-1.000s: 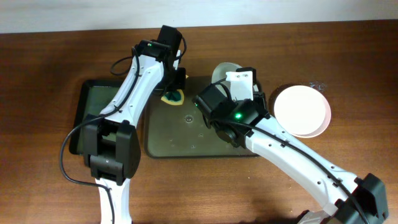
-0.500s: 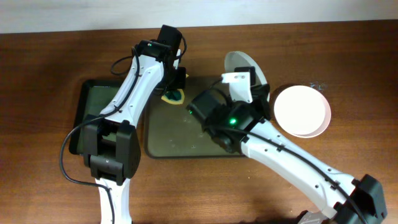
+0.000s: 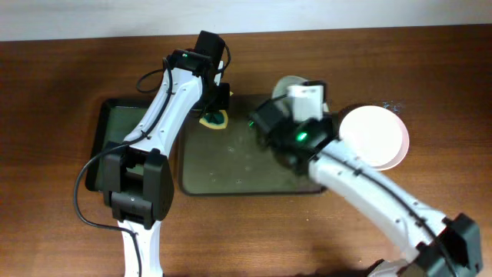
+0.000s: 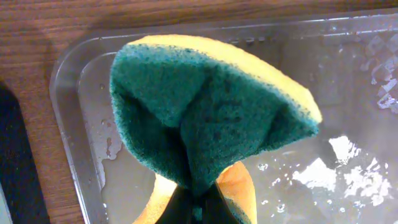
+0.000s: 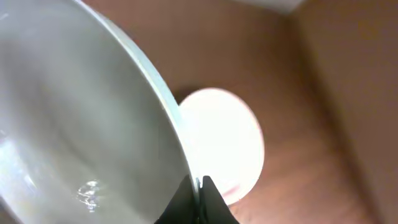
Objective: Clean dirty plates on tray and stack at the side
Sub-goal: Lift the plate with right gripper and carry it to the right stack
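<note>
Partly cropped plate (image 5: 81,124) pinched by right gripper (image 5: 198,198), sponge (image 4: 211,112) masking left gripper (image 4: 194,208)

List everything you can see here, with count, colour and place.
table: one, brown wood, under everything.
large tray: one, dark olive, centre.
small tray: one, dark green, left of the large tray.
sponge: one, green and yellow, over the large tray's far-left corner.
held plate: one, white, tilted, by the large tray's far-right corner.
stacked plates: apparently two, white over pale pink, right of the large tray.
left gripper: one, black, shut on the sponge.
right gripper: one, black, shut on the held plate's rim.
</note>
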You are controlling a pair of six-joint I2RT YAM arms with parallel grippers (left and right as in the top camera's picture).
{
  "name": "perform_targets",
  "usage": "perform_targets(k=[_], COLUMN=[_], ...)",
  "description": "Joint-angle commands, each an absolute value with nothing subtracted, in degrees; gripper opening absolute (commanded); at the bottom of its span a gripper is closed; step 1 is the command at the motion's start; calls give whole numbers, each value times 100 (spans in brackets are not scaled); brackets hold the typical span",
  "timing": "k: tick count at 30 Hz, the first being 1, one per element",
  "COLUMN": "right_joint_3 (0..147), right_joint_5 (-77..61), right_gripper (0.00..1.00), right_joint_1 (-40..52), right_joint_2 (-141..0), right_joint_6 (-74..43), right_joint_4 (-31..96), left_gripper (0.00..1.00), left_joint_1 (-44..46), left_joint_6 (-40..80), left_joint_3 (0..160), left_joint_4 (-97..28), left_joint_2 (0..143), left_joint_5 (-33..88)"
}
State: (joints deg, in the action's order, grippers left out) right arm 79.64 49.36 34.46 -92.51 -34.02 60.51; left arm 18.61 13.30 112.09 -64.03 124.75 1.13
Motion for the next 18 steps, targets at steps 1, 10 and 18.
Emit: perform_targets(k=[1, 10, 18], right_joint_3=[7970, 7830, 6283], right_joint_5=[1944, -534, -578], right_gripper=[4, 4, 5], right_joint_1=[1992, -2086, -2611], right_joint_2=[-9146, -9343, -9426], right_joint_6=[-2891, -1658, -1634], right_joint_4=[5833, 6023, 4556], left_gripper=[0, 0, 0], left_joint_1=[1841, 1828, 1295], left_joint_6=[1319, 1299, 646], left_joint_3=[11319, 11319, 12027], left_joint_4=[-6392, -6392, -7159], left_joint_2=[12484, 12484, 12470], left_joint_5=[176, 176, 174])
